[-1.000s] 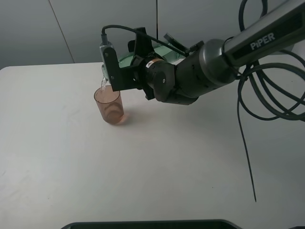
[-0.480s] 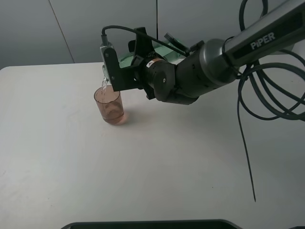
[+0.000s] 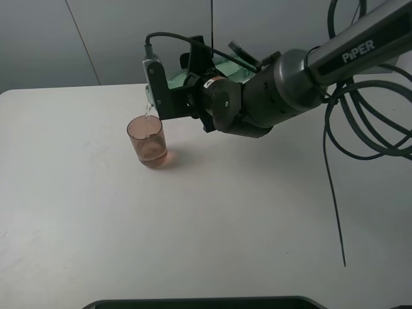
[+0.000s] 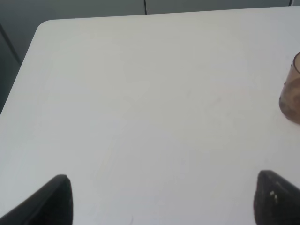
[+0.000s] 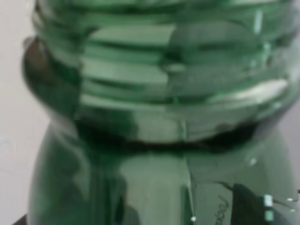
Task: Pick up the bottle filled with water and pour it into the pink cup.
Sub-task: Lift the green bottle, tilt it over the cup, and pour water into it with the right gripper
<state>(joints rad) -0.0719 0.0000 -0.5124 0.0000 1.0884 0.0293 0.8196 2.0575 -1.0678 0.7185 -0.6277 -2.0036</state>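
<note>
A white, round-cornered tabletop (image 3: 96,225) is filling most of the high view. The grey-and-black right arm (image 3: 290,80) is reaching across it from the right, with black cables (image 3: 364,129) looping behind. The right gripper (image 3: 196,80) is pinching the see-through green-tinted plastic bottle (image 3: 175,80), which is lying nearly level in the air. Its capless neck is pointing left and tipping down just above the rim of the small translucent brownish-pink plastic cup (image 3: 147,141). The cup is standing upright on the tabletop, left of the middle.

Only the high view is showing bottle and cup together. The right wrist view is filled by the bottle (image 5: 154,117) alone, its green ribs and shoulder blurred (too close for anything else to be made out). The left wrist view is taking in bare tabletop (image 4: 140,93) and a sliver of the cup (image 4: 291,93) at its edge. The left gripper (image 4: 164,200) is hanging there with its two dark fingertips (image 4: 56,201) spread wide and nothing between them. The high view is not showing this gripper at all.

Against the frames from a second and half a second ago, the right arm's wrist is sitting slightly higher and further right. The bottle's mouth is therefore riding a little higher above the rim, while the cup is keeping its spot.
</note>
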